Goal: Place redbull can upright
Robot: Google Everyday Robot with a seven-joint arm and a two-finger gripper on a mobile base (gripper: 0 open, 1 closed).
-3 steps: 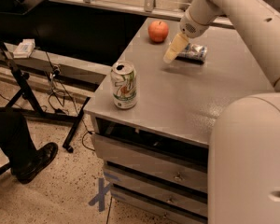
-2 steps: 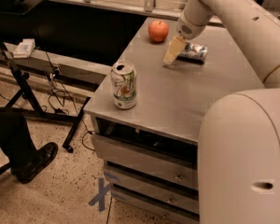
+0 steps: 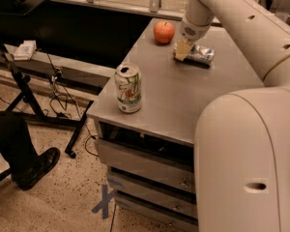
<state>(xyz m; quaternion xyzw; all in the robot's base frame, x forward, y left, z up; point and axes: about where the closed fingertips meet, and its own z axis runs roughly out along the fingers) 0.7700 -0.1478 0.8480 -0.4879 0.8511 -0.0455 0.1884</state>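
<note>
Silver redbull can (image 3: 201, 54) still lying flat, jaws still at its left end

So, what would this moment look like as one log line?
gripper: at one end of redbull can | redbull can: on its side | soda can: upright

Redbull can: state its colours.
Silver and blue, camera view; the redbull can lies on its side by the hand.
</note>
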